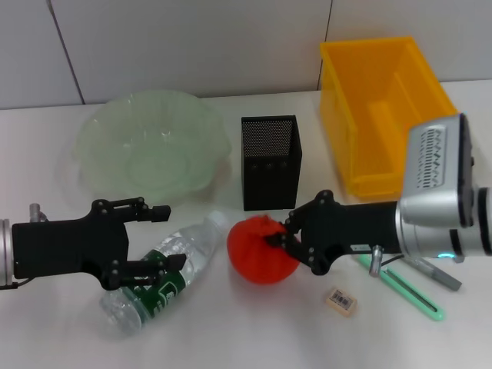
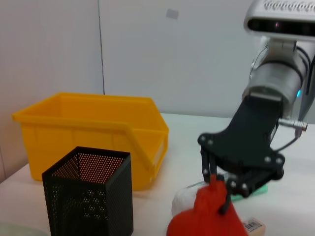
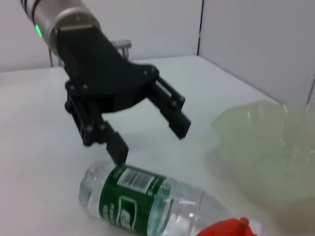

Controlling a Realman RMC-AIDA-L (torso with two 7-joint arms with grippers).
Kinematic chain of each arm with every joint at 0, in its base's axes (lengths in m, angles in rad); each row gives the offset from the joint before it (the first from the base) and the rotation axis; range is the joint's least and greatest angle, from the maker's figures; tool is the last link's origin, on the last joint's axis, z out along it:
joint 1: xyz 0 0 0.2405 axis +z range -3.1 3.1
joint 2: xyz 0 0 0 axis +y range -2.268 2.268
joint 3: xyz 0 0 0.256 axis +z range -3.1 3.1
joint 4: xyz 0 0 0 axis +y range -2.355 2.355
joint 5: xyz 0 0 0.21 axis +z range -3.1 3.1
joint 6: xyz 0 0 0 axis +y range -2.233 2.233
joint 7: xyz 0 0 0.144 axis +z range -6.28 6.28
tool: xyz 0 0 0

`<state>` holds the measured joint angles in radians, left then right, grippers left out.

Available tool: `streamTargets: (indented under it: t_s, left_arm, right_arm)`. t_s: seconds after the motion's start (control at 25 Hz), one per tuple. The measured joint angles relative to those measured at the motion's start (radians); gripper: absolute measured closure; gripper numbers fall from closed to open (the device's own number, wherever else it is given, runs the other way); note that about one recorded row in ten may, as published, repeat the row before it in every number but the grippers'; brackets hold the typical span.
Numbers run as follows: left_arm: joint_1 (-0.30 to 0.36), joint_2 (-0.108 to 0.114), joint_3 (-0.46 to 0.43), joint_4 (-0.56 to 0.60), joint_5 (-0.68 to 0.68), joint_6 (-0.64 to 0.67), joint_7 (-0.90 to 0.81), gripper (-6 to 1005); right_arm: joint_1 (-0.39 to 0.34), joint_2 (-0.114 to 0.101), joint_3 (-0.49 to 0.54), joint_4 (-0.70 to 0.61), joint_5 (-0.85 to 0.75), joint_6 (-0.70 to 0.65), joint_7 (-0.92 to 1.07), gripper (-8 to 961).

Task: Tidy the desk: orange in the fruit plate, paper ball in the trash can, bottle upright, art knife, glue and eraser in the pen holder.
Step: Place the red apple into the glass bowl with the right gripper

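The red-orange orange (image 1: 260, 252) sits on the desk in front of the pen holder (image 1: 269, 161). My right gripper (image 1: 281, 232) is shut on its puckered top, as the left wrist view shows (image 2: 217, 191). The bottle (image 1: 163, 275) lies on its side to the left, cap toward the orange. My left gripper (image 1: 171, 238) is open just over the bottle's labelled part (image 3: 129, 196), one finger close to the label. The fruit plate (image 1: 146, 154) stands behind it, the trash can (image 1: 384, 108) at the back right. The eraser (image 1: 340, 300) lies in front of the right arm. The paper ball shows just behind the orange in the left wrist view.
A green art knife (image 1: 403, 290) and a grey stick-shaped item (image 1: 435, 274) lie under the right arm near the front right. The pen holder stands between the plate and the trash can (image 2: 88, 132). A wall runs behind the desk.
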<state>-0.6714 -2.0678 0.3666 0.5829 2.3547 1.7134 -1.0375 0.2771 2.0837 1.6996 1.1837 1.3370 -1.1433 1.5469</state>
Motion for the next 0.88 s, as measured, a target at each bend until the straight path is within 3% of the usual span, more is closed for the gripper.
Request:
streamTargets:
  t_s: [0.2,0.48,0.72,0.88]
  left_arm:
    - [0.002,-0.001,0.0,-0.005,0.0,-0.007,0.001,232]
    - [0.004,-0.002,0.004,-0.009,0.0,-0.015,0.003,232]
    - [0.004,-0.002,0.009,-0.009,0.0,-0.016,0.004,233]
    - [0.004,-0.003,0.025,-0.009,-0.001,-0.025,0.004,233]
  right_arm:
    - [-0.041,0.0,0.004,0.13,0.001,0.004,0.034,917]
    - [-0.017,-0.002,0.041,0.235,-0.005,0.01,0.086,911]
    - [0.086,-0.007,0.132,0.257,-0.005,0.01,0.141,906]
    - [0.205,-0.007,0.211,0.161,-0.001,0.01,0.15,903]
